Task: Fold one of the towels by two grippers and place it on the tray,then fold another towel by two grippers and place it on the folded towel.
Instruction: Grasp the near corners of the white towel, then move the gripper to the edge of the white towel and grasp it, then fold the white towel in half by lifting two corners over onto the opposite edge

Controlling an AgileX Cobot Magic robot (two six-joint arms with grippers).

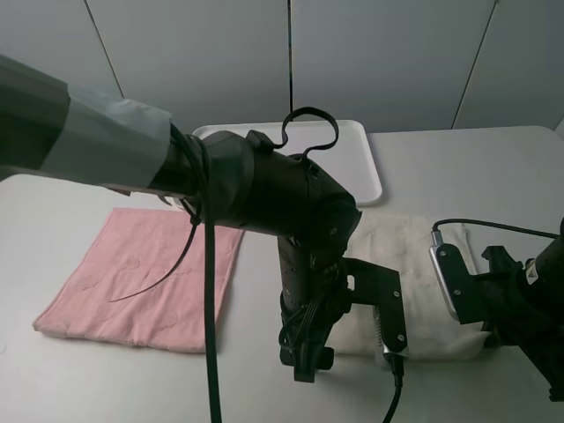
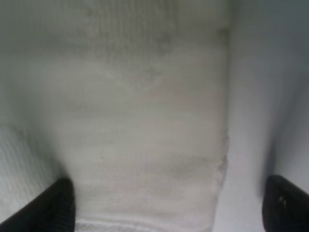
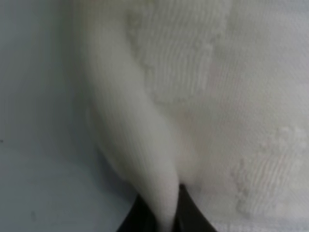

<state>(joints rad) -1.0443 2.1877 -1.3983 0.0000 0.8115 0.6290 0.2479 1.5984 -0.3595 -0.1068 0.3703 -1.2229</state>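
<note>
a cream-white towel [image 1: 414, 256] is lying flat on a pale table [image 1: 467, 167], just in front of a white tray [image 1: 361, 172] that is sitting empty at the back. a pink towel [image 1: 141, 282] is lying well apart on the left side. the left gripper [image 2: 169, 205] is hovering low over the cream towel's near edge, its fingers standing wide apart and holding nothing. the right gripper [image 3: 166, 215] is pinching a raised ridge of the cream cloth near its opposite near corner, fingers pressed together on the fabric.

the towel is looking soft, light and floppy, with a grippy terry weave, so it is likely sagging and dragging rather than keeping shape when lifted. the sensible hold seems to be both near corners at once, taking a good bite of the hem so the cloth is not slipping out.
</note>
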